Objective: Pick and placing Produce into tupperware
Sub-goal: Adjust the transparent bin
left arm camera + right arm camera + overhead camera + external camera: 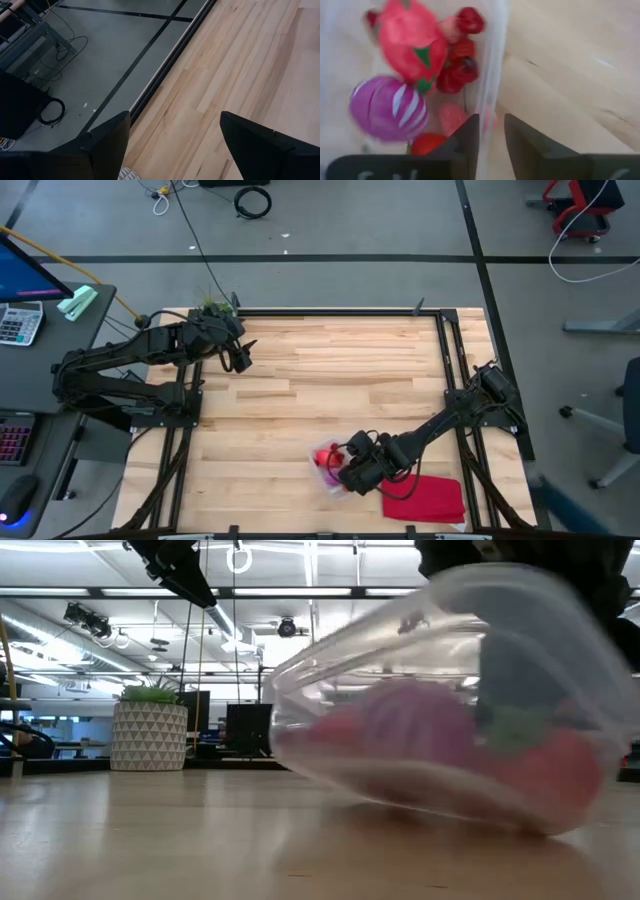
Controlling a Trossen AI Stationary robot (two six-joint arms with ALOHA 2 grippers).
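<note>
The clear tupperware (328, 463) is near the table's near edge, close in front of the low camera (430, 690), and it is tilted. Inside lie a larger red-pink piece (410, 45), a purple striped piece (387, 107) and several small red pieces (460, 70). My right gripper (347, 474) (490, 122) reaches in from the table's right and is shut on the container's wall. My left gripper (240, 358) (175, 135) hangs open and holds nothing above the table's far left corner. My right gripper pinches the tupperware's side wall (490, 102) at its rim, one finger (467, 137) inside the container and one (522, 145) outside. It comes slanting down from the table's right. The container is tipped, one side raised and its lower edge (530, 825) on the table.
A flat red cloth (425, 498) lies on the table just right of the tupperware, under my right arm. A green plant in a white patterned pot (148, 730) stands at the far left corner by my left arm. Bare wood (340, 380) spans the middle.
</note>
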